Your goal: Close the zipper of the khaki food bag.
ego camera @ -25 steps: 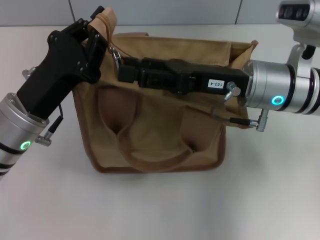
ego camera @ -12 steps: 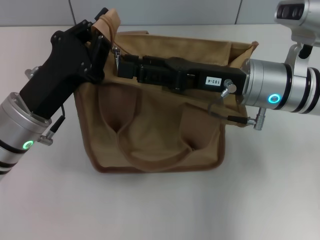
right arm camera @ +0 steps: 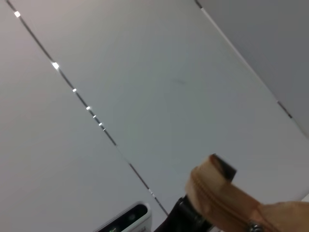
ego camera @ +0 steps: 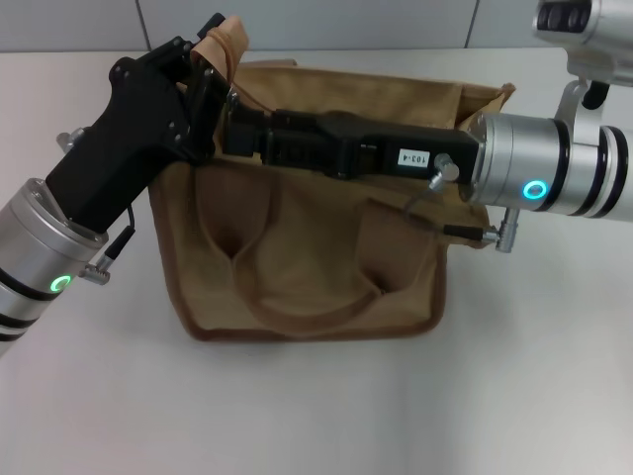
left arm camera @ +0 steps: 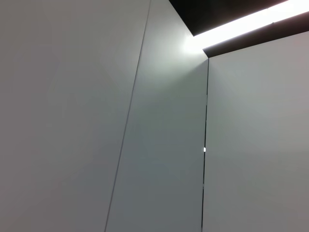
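The khaki food bag (ego camera: 307,247) stands on the white table in the head view, its handles hanging down the near side. My left gripper (ego camera: 210,54) is at the bag's far left top corner, shut on the tan end tab (ego camera: 226,32) and holding it up. My right gripper (ego camera: 233,127) reaches leftward along the bag's top panel, and its part-open tip sits at the small silver slider of the zipper (ego camera: 230,97), close to the left gripper. The right wrist view shows the tan tab (right arm camera: 217,193) and a bit of silver metal (right arm camera: 253,226). The zip line is hidden under the right arm.
The white table (ego camera: 316,416) surrounds the bag. The right arm's silver wrist (ego camera: 554,178) and its cable hang over the bag's right end. A grey wall runs behind. The left wrist view shows only wall panels and a ceiling light (left arm camera: 241,24).
My right gripper has slid left along the bag's top toward the left gripper. The left gripper and the tab have shifted slightly up and right.
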